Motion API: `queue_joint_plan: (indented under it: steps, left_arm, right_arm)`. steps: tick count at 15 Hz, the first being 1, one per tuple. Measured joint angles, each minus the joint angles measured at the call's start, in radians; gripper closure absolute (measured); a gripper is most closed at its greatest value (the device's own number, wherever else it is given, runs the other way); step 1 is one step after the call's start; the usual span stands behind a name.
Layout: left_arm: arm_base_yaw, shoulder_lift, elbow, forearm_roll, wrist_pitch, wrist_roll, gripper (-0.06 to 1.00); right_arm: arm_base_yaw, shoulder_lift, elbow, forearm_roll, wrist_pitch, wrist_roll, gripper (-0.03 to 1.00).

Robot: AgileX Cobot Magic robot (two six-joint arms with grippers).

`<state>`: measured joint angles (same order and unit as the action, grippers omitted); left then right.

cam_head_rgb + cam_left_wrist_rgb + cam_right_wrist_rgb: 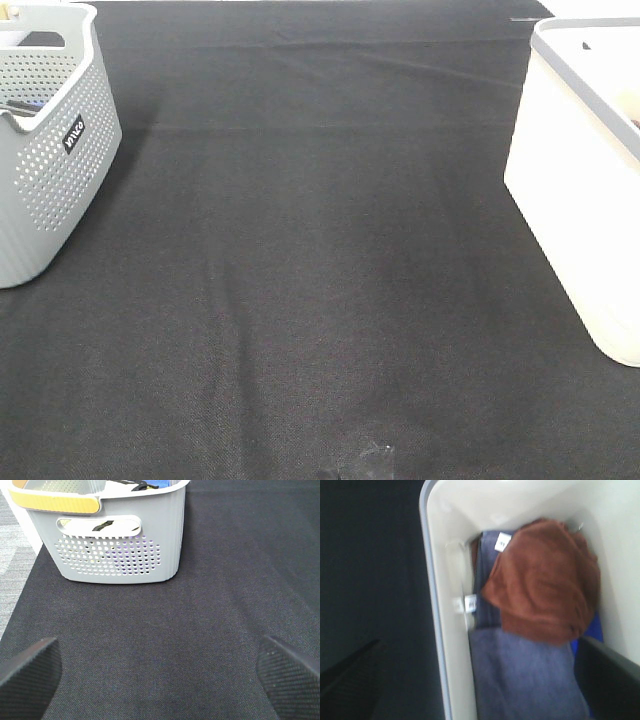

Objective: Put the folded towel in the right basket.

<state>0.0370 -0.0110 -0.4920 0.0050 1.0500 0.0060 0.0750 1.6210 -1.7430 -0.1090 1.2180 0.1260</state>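
The right basket (585, 180) is white with a grey rim and stands at the table's right edge. In the right wrist view a brown towel (545, 580) lies inside this basket (437, 630), on top of folded grey-blue towels (520, 675). My right gripper (477, 680) hovers above the basket, open and empty, with one finger over the cloth outside and one over the inside. My left gripper (159, 680) is open and empty above the black cloth, short of the grey basket (120, 545). Neither gripper shows in the high view.
A grey perforated basket (50, 140) with items inside stands at the left edge of the table. A black cloth (320, 280) covers the table. In the left wrist view the table edge and a grey carpet (15, 555) lie beside the grey basket.
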Motion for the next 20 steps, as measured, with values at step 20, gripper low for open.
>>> queue_joint_plan:
  steps: [20]
  left_arm:
    - [0.000, 0.000, 0.000, 0.000, 0.000, 0.000, -0.04]
  right_arm:
    - [0.002, -1.624, 1.284, 0.054, -0.109, -0.061, 0.00]
